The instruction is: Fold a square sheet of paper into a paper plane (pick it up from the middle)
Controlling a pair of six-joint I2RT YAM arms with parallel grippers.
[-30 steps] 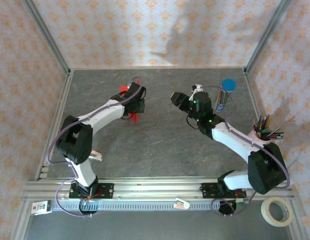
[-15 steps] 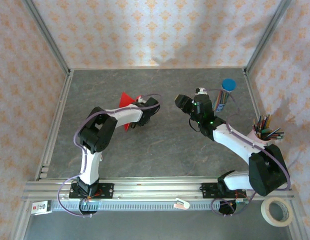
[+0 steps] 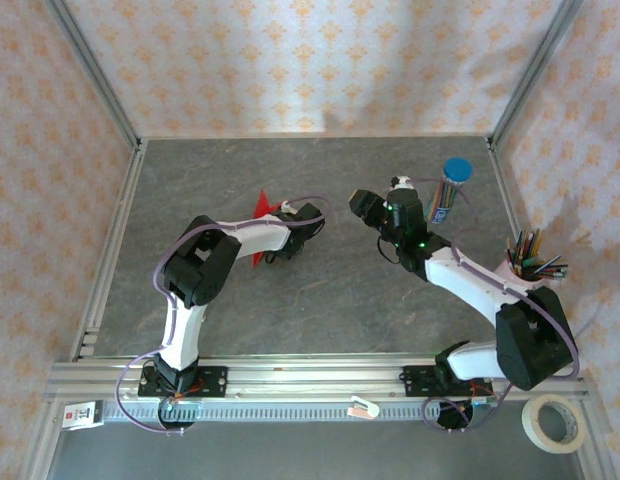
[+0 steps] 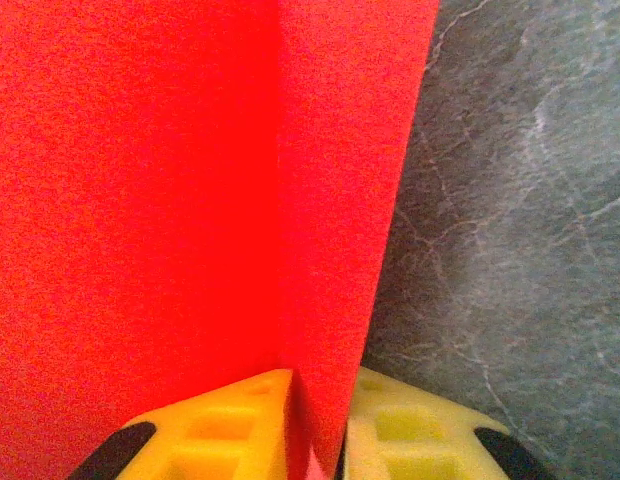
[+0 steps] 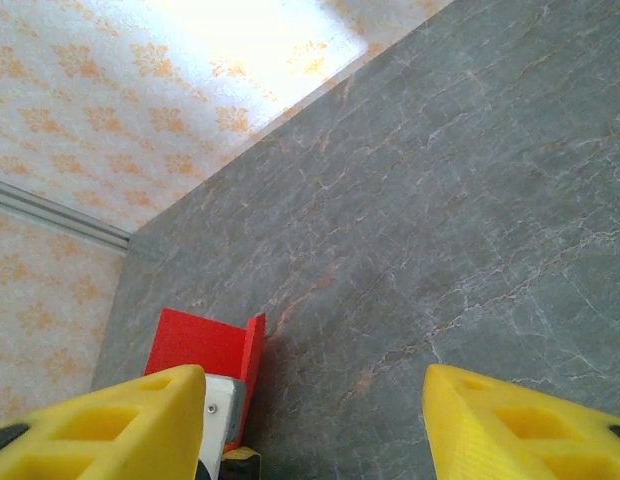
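L arm is swung inward vs 1 s ago; creased paper [image 3: 260,206] is now shown nr table [image 3: 390,300] centre, between L gripper's opening fingers. R gripper [image 5: 312,390] is held open, empty, so next fold seems prepped.

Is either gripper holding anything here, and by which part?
Neither: the left gripper is opening with the folded red paper between its fingers, at the flap beside a crease. The right gripper is open and empty.
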